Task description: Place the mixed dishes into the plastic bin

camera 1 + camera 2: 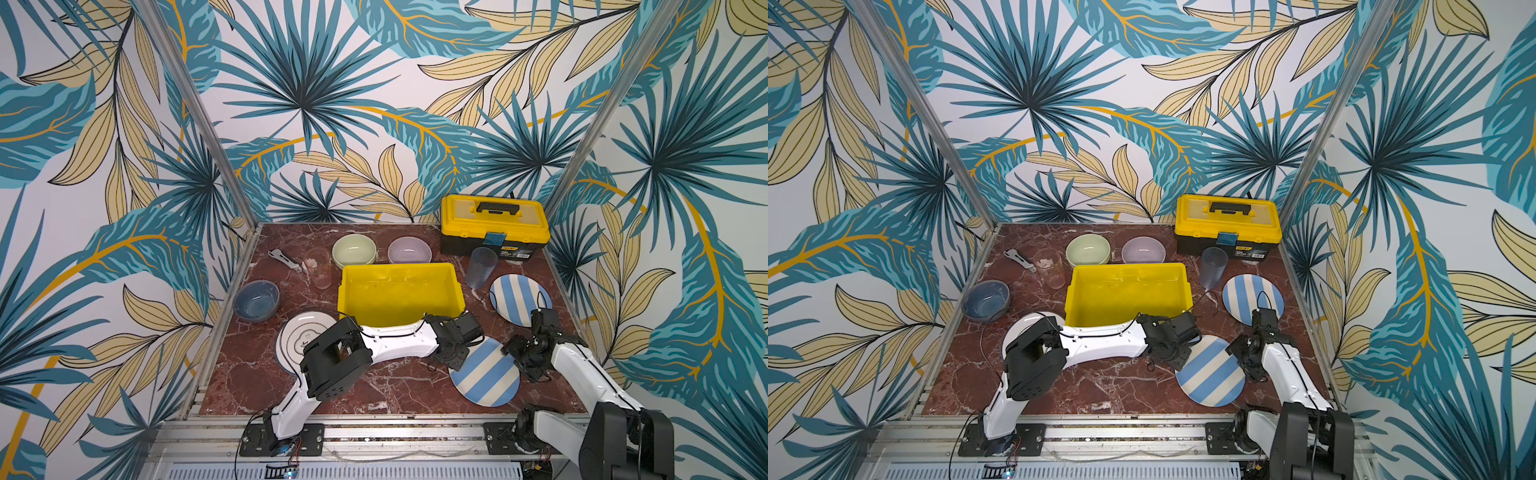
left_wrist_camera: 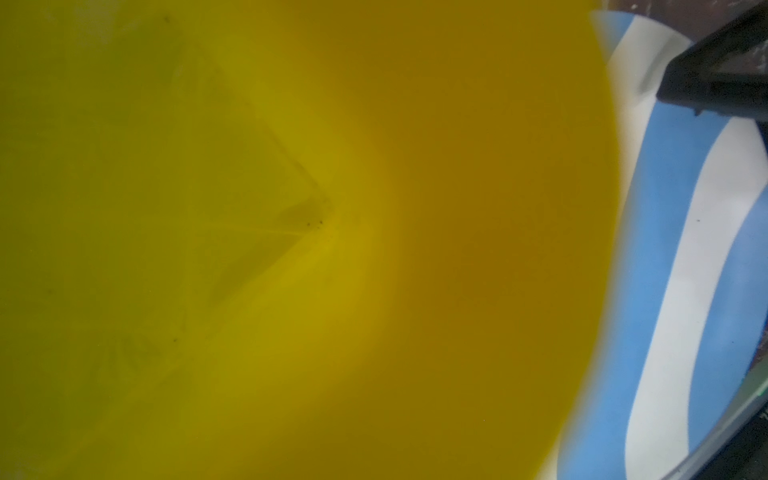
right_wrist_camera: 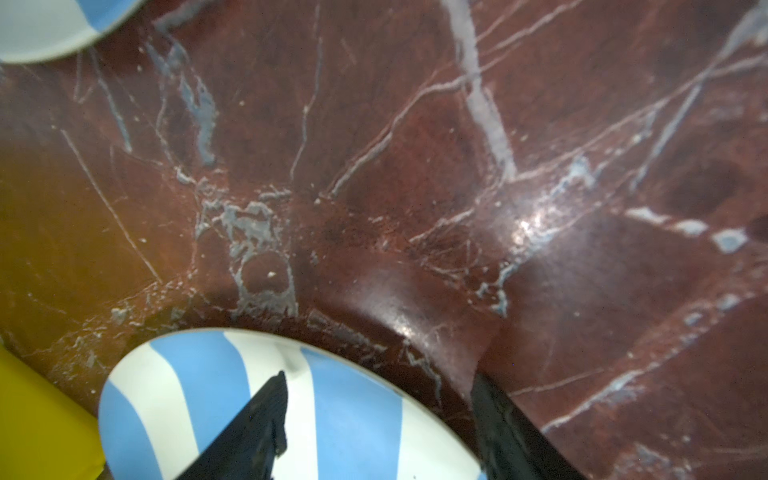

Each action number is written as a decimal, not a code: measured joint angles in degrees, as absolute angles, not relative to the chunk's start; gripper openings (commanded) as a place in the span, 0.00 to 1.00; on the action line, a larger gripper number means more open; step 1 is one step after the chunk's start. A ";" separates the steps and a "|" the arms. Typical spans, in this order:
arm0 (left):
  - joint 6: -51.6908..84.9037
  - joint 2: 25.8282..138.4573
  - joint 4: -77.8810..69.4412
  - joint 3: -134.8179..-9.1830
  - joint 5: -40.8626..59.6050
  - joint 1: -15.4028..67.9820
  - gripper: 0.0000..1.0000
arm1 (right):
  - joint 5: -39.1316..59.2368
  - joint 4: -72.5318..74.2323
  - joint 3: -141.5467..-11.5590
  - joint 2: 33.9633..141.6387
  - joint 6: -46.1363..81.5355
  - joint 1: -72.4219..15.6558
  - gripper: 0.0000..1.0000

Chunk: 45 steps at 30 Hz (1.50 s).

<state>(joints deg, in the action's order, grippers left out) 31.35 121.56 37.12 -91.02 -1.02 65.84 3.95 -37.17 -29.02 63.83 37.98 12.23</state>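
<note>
- 1 yellow bin (image 1: 399, 268) sits mid-table, long side facing the arms; all the dishes lie outside it on the red marble table (image 1: 374, 390)
- 2 blue-and-cream striped plates: the near plate (image 1: 486, 374) lies just in front of the bin's right corner, between both grippers, and the far plate (image 1: 519, 297) lies to the right of the bin
- 1 white plate (image 1: 301, 332) with a black ring lies at the bin's front left corner, partly under the left arm
- 3 bowls, all upright: a green bowl (image 1: 354, 249) and a lilac bowl (image 1: 409, 250) side by side just behind the bin, and a blue-grey bowl (image 1: 256, 299) well off to its left
- 2 tumblers, both standing: a clear tumbler (image 1: 318, 268) at the bin's back left corner and a bluish tumbler (image 1: 481, 268) at its back right corner
- 1 toolbox (image 1: 494, 226) in the back right corner and 1 grey metal tool (image 1: 284, 259) near the clear tumbler
- The left gripper (image 1: 455, 353) is at the near plate's left edge; its wrist view is almost filled by the bin's wall, with only 1 finger (image 2: 715, 79) showing, so I cannot tell how far apart its jaws are
- The right gripper (image 3: 380, 378) has its jaws spread wide across the near plate's right rim, with 1 of its 2 fingers (image 3: 266, 411) over the stripes and 1 beyond the rim; it does not seem to be pinching the plate, though contact is hard to judge
</note>
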 measured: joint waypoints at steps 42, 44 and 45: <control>30.35 119.20 36.91 -85.21 -2.48 70.65 0.19 | 5.23 -38.00 -27.14 58.24 40.10 12.16 0.66; 30.00 119.17 36.91 -85.21 -2.50 70.65 0.18 | 5.21 -38.02 -26.59 56.97 40.07 12.19 0.64; 29.82 119.17 36.91 -85.21 -2.52 70.67 0.18 | 5.21 -38.02 -26.30 56.05 40.10 12.21 0.63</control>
